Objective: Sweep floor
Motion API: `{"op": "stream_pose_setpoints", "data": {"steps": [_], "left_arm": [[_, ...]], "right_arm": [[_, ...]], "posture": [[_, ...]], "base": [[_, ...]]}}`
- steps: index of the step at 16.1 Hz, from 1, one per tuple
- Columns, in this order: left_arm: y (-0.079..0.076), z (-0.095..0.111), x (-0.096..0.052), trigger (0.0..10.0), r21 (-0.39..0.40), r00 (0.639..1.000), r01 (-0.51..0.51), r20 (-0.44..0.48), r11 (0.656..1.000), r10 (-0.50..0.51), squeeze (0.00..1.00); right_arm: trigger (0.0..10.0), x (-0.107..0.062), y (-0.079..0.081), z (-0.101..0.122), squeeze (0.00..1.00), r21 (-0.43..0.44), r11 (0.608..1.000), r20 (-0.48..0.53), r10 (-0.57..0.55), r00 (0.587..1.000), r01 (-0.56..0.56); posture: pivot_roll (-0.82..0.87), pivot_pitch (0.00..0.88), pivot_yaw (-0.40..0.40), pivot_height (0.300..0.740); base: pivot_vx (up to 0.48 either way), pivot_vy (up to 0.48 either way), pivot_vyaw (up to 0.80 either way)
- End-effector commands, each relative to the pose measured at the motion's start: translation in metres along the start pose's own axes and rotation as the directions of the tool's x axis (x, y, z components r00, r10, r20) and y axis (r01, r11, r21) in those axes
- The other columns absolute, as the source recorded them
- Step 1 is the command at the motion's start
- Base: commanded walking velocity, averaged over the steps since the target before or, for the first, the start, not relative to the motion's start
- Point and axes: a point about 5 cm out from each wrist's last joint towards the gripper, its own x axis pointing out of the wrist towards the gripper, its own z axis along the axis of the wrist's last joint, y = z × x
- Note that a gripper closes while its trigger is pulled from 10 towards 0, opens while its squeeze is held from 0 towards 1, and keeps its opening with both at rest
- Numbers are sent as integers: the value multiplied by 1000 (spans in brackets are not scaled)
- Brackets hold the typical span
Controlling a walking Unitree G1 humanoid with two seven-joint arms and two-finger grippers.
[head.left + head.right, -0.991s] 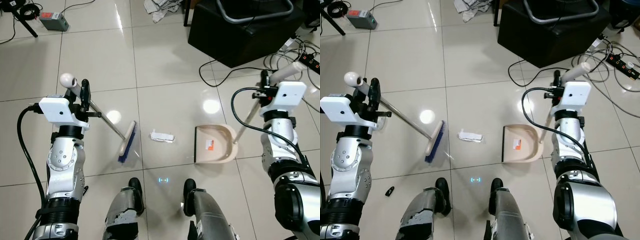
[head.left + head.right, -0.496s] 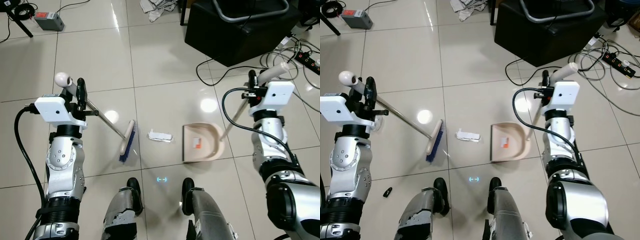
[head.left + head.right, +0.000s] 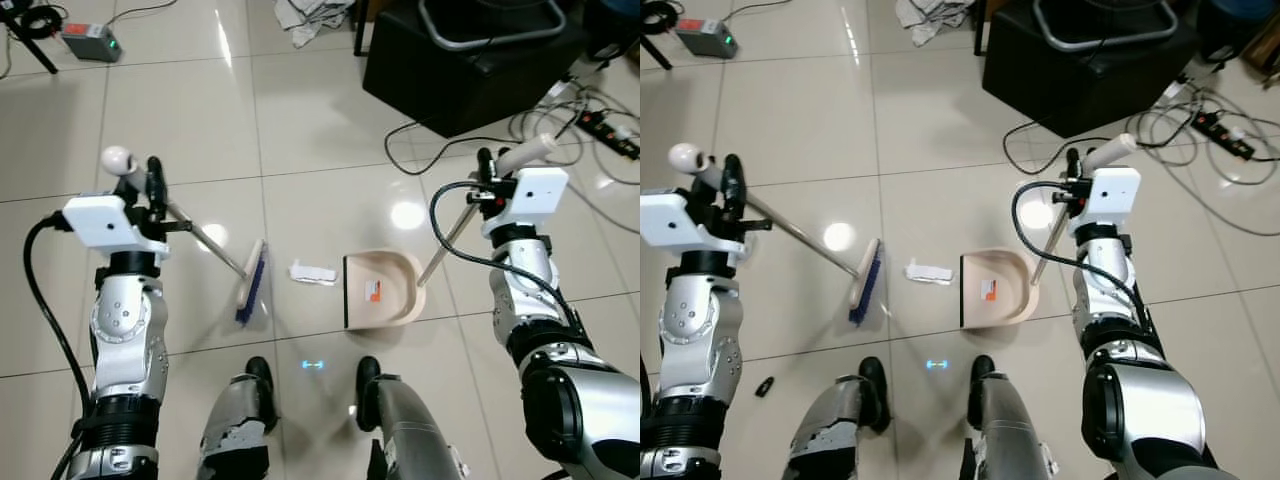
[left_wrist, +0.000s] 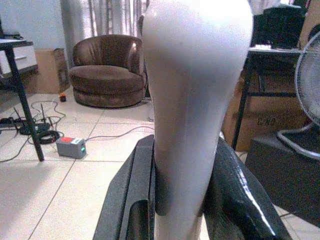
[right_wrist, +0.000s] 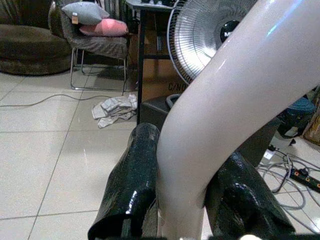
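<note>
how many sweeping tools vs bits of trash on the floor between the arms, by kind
brooms: 1, the broom held by the left gripper
dustpans: 1, the dustpan held by the right gripper
trash: 1, the crumpled paper
total: 3

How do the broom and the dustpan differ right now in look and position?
The broom has a thin metal shaft and blue bristles; the dustpan is a broad beige scoop. The broom lies left of the white scrap, the dustpan right of it, mouth towards it. Both rest on the floor, each handle clamped in a gripper: left gripper, right gripper.
</note>
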Motion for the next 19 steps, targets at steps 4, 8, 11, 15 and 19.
{"op": "stream_pose_setpoints", "data": {"steps": [4,8,11,15,19], "left_arm": [[8,1,-7,10000,26,999,-48,11,999,48,0],[8,2,-8,10000,35,999,-35,7,999,35,0],[3,2,-9,10000,33,1000,-14,2,999,14,0],[-3,1,-8,10000,27,1000,27,-13,999,-27,0],[-8,-1,-7,10000,24,998,58,-30,998,-57,0]], "right_arm": [[10000,1,-1,-3,0,11,1000,-38,-12,999,13],[10000,1,1,-4,0,8,1000,-42,-24,999,24],[10000,-6,2,-9,0,18,999,-44,-36,998,37],[10000,-10,1,-11,0,29,998,-41,-52,998,53],[10000,-13,0,-15,0,31,997,-54,-67,996,69]], "posture": [[115,351,-105,740],[144,369,-85,740],[146,374,-70,740],[150,383,-51,740],[159,383,-40,740]], "base": [[0,0,0],[0,0,0],[0,0,0],[0,0,0],[0,0,0]]}}
